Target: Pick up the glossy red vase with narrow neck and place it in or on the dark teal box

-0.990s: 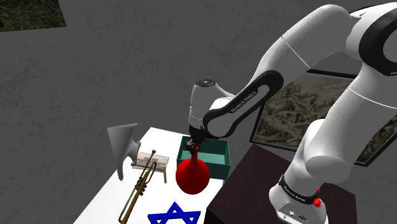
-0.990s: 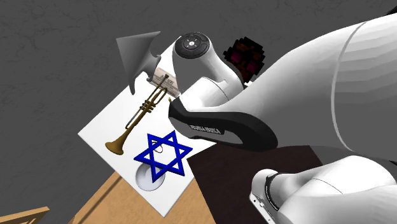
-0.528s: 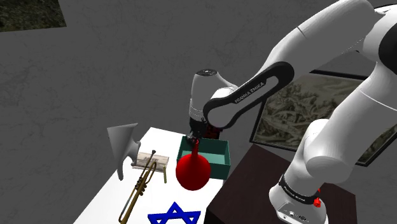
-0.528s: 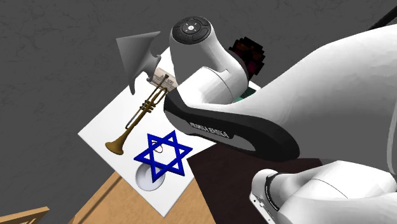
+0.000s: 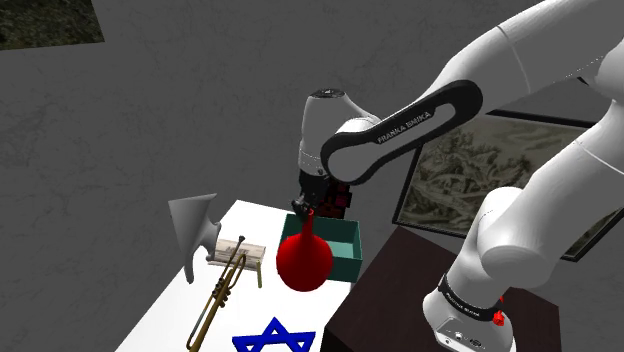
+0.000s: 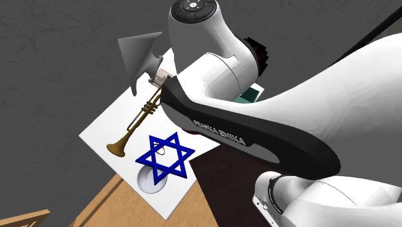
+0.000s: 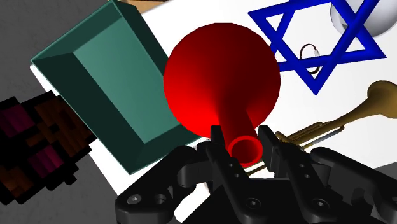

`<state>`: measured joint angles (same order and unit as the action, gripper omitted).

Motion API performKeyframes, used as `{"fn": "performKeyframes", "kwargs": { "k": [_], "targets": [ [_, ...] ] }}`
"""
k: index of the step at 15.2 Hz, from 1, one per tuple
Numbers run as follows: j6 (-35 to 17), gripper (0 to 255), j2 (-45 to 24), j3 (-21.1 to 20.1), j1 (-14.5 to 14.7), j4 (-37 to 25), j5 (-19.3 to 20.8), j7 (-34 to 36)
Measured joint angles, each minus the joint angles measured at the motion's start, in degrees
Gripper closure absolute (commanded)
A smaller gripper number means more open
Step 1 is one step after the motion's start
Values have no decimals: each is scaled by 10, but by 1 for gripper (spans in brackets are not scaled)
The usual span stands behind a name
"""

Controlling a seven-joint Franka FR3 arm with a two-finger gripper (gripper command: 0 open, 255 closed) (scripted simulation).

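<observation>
The one readable text is the brand name "FRANKA EMIKA", in pale capitals along the dark band (image 5: 405,128) of the white arm's forearm link. In the shoulder view it runs slanting up the band; in the second exterior view the same lettering (image 6: 216,132) runs down along it. Small pale marks on the arm's base ring (image 5: 468,336) above the stand are too small to read. The only sign is a blue six-pointed star (image 6: 164,155), flat on the white bench (image 6: 106,132) near the edge bordering the stand.

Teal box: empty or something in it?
Empty. Wrist view shows teal box bare inside; red vase outside it, clasped in the gripper.
</observation>
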<state>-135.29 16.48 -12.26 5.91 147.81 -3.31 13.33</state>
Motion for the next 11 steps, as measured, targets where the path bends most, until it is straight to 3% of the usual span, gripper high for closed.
{"fn": "performKeyframes", "kwargs": {
  "k": [11],
  "targets": [
    [95,255,47,7,2,-48,-5,-6]
  ]
}}
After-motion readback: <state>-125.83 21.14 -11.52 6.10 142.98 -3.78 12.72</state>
